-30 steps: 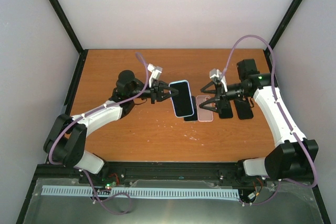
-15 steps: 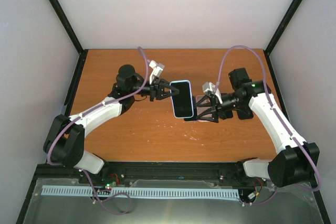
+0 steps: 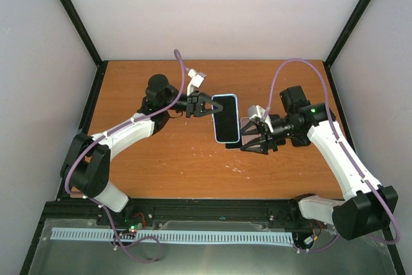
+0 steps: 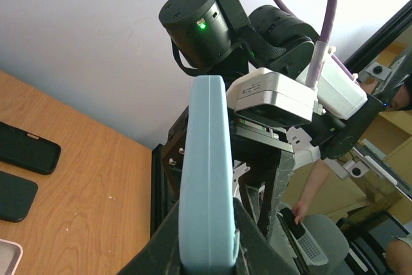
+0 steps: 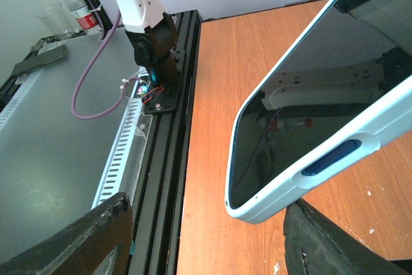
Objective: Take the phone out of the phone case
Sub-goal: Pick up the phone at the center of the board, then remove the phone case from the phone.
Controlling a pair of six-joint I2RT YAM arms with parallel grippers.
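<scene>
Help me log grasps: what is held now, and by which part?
The left gripper holds the cased phone by its edge nearest that arm, jaws on front and back. The right gripper is open, holding nothing.

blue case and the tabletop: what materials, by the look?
phone case: probably soft silicone or TPU, matte pale blue. Its edge is evenly dull, the corners are rounded, and the right wrist view shows an oval side cutout. Hard plastic can't be ruled out.
table: wood-grain laminate or veneer, orange-brown, low sheen. Grain lines and small white scuffs show.
</scene>
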